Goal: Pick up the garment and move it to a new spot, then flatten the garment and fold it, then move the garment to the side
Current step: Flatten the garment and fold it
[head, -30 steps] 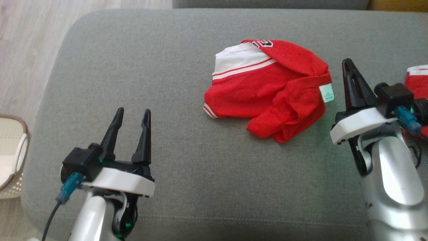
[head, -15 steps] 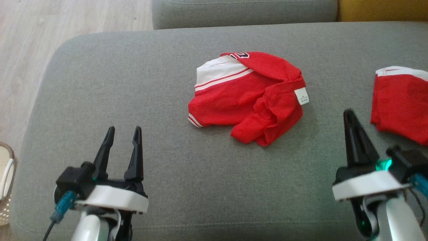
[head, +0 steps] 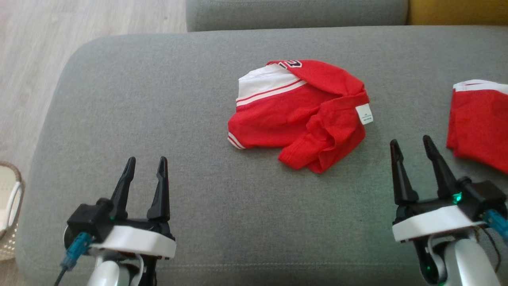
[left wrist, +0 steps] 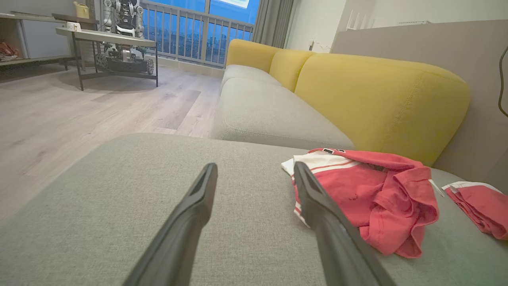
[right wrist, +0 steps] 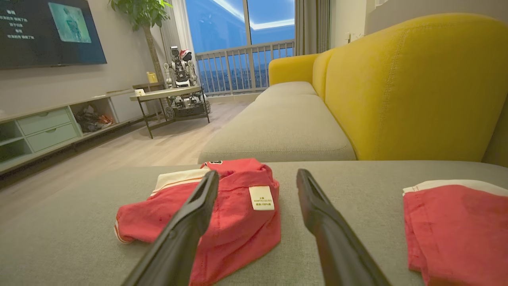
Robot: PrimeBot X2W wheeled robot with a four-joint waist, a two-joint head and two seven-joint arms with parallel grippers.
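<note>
In the head view the garment [head: 297, 115] lies crumpled on the grey seat cushion [head: 158, 103], just off the picture's centre toward 12 o'clock, and neither arm touches it. It is red mesh cloth with a white panel and thin stripes at its 10 o'clock side. A patch of black-and-white lettering peeks out at its 12 o'clock edge, and there is a bunched fold at its 5 o'clock corner. A small white label [head: 364, 113] sticks out at its 3 o'clock edge. The left gripper [head: 146, 159] sits at 7 o'clock of that view, its fingers pointing to 12 o'clock and standing apart with nothing between them, well apart from the cloth. The right gripper [head: 410, 141] sits at 4 o'clock, its two dark fingers also spread and empty. Their tips are near the garment's 4 o'clock side but not touching it. A second red piece [head: 478, 127] with a white band lies flat at 3 o'clock, cut by the picture's edge, near the right gripper. A woven basket [head: 10, 206] stands on the pale wooden floor [head: 31, 59] at 8 o'clock. In the left wrist view the garment lies at 3 o'clock past the right-hand finger, with a yellow backrest [left wrist: 377, 99] behind it at 1 o'clock. In the right wrist view the garment lies at 7 o'clock behind the left-hand finger, its label facing the camera, and the second red piece lies at 4 o'clock.
</note>
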